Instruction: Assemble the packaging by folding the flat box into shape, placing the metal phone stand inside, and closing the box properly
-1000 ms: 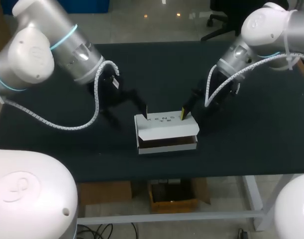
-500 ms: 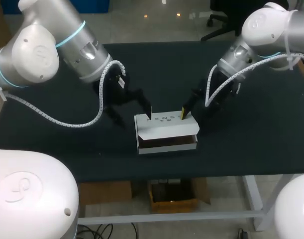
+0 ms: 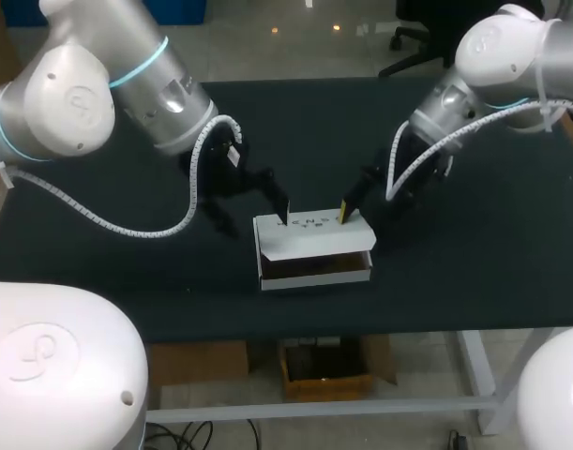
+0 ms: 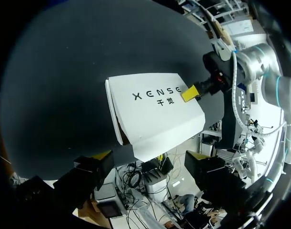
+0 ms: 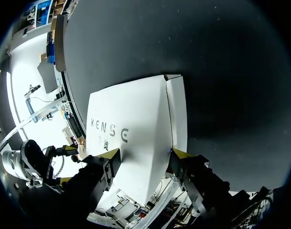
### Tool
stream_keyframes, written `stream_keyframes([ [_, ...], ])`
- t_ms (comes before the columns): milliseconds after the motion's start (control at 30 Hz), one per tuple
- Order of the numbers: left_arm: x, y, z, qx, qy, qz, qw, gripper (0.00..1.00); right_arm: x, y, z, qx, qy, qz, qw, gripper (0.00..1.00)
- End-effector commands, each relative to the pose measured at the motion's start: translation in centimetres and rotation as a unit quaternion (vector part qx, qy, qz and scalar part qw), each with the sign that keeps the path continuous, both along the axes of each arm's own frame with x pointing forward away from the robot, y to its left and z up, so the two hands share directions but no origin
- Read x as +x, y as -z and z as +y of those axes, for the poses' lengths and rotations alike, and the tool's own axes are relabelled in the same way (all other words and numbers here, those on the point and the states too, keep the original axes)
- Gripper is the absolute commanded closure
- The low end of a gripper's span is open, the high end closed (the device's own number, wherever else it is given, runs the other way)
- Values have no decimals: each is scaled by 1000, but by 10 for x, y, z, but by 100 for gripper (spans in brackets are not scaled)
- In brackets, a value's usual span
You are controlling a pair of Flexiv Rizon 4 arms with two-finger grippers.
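A white box (image 3: 314, 246) lies mid-table with its lid (image 5: 128, 119) lowered but not flush; a brown gap (image 3: 314, 269) shows along the front. No phone stand is visible. My left gripper (image 3: 258, 217) is wide open at the box's back left corner; in the left wrist view the lid's corner (image 4: 145, 143) lies ahead of its spread fingers (image 4: 95, 164). My right gripper (image 3: 356, 216) is at the back right, one yellow tip (image 4: 189, 93) resting on the lid. In the right wrist view its fingers (image 5: 112, 162) stand apart over the lid, not clamping it.
The black table (image 3: 474, 262) stretches to both sides of the box. Cable conduits hang off both arms above the table's back half. Nothing else lies on the tabletop.
My left arm has barely moved, its open gripper still at the box's back left corner. The right arm and the box have stayed where they were.
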State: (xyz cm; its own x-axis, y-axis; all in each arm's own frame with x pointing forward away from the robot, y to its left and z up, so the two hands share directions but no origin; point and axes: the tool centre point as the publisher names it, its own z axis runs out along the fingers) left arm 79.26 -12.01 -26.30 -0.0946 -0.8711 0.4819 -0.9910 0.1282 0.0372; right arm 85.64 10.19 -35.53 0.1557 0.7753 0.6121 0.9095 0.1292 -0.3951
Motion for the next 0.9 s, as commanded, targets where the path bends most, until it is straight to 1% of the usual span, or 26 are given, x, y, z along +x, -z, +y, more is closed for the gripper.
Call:
stream_keyframes([
  [33, -1, -1, 0, 2, 0, 0, 1000, 0, -2, 0, 1, 0, -3, 4, 1000, 34],
  [133, -1, 0, 1, 1, 1, 1, 1000, 0, -2, 0, 1, 0, -2, 4, 1000, 36],
  [267, -1, 0, 1, 1, 2, 1, 1000, 0, -2, 1, 1, 1, -2, 5, 1000, 47],
  [367, -1, 0, 1, 0, 2, 2, 1000, 0, -3, 1, 1, 1, -1, 4, 1000, 51],
  [833, -2, 0, 1, -1, 5, 2, 1000, 0, -3, 1, 0, 1, -3, 4, 1000, 50],
  [900, -2, 1, 1, -2, 5, 3, 1000, 0, -3, 1, 0, 1, -3, 4, 1000, 48],
])
